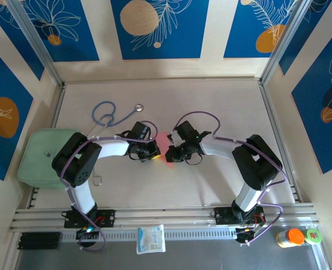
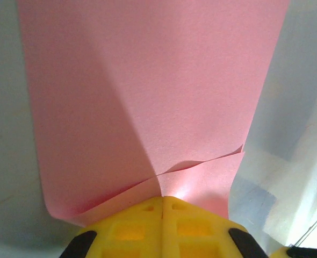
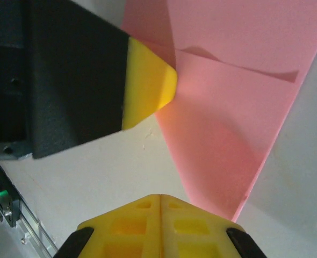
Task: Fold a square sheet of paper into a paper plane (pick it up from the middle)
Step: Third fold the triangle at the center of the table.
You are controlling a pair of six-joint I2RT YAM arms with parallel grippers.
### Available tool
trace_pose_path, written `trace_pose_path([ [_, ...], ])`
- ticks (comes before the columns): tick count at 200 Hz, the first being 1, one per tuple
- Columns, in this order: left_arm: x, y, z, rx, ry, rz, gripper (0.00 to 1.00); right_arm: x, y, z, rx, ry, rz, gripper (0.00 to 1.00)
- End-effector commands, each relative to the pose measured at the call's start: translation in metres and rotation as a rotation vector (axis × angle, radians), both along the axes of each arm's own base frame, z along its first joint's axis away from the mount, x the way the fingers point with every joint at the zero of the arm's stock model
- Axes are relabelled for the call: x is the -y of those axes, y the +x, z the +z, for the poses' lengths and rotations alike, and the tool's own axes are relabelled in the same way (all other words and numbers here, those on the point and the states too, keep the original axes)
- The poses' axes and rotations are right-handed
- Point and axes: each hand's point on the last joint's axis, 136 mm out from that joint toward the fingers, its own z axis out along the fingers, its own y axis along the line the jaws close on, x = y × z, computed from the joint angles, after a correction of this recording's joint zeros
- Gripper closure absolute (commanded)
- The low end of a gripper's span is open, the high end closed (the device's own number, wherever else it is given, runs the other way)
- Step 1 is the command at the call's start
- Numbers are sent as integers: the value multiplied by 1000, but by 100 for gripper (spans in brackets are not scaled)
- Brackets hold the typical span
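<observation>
Pink paper [image 2: 148, 97] had left tool [image 2: 163, 200] clamped on its 9 o'clock edge; right tool [image 3: 159, 198], fingers pressed together, sat at 3 o'clock.

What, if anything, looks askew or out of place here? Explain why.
The pink sheet of paper: its upper layer's edge ripples near the left gripper instead of lying straight and flat, so the fold looks uneven.

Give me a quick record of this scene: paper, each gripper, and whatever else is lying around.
paper: salmon pink, partly folded, layers overlapping, between both grippers at table centre
left gripper: shut on paper
right gripper: shut, paper edge beside its tips
others: blue stethoscope, green pad, white packet
</observation>
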Motion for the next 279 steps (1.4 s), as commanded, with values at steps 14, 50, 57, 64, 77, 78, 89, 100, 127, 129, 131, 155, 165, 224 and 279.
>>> trace_pose_path([
  [14, -16, -17, -29, -85, 103, -9, 94, -3, 3, -11, -27, -27, -9, 92],
  [50, -12, -11, -18, -52, 86, -19, 94, 3, -1, -28, -60, -73, -9, 93],
  [57, -11, -8, -14, -33, 83, -23, 94, 4, -3, -32, -68, -84, -6, 94],
  [64, -10, -6, -9, -14, 84, -30, 94, 6, -4, -35, -74, -95, -9, 94],
  [77, -7, -1, 1, 23, 80, -49, 94, 8, -6, -39, -84, -113, -5, 95],
  [78, -7, 0, 1, 26, 79, -48, 94, 8, -6, -40, -85, -114, -5, 95],
  [89, -4, 1, 9, 51, 69, -63, 93, 11, -8, -43, -91, -132, -7, 95],
  [100, -1, 1, 14, 70, 60, -78, 92, 13, -8, -45, -95, -146, -10, 95],
  [127, 7, -6, 21, 96, 31, -115, 90, 16, -10, -48, -102, -165, -13, 96],
  [129, 8, -7, 21, 98, 28, -119, 90, 17, -10, -48, -102, -166, -14, 96],
  [131, 9, -8, 21, 97, 26, -125, 90, 17, -10, -48, -103, -167, -15, 96],
  [155, 17, -16, 19, 93, 8, -163, 90, 18, -10, -49, -102, -174, -17, 96],
  [165, 20, -17, 18, 96, 0, -179, 91, 19, -10, -50, -105, -177, -19, 96],
  [224, 10, -26, -8, 30, 83, -186, 93, 21, -12, -53, -115, -190, -21, 97],
  [279, -6, -20, -23, 18, 174, -156, 93, 32, -18, -62, -119, -243, -5, 97],
])
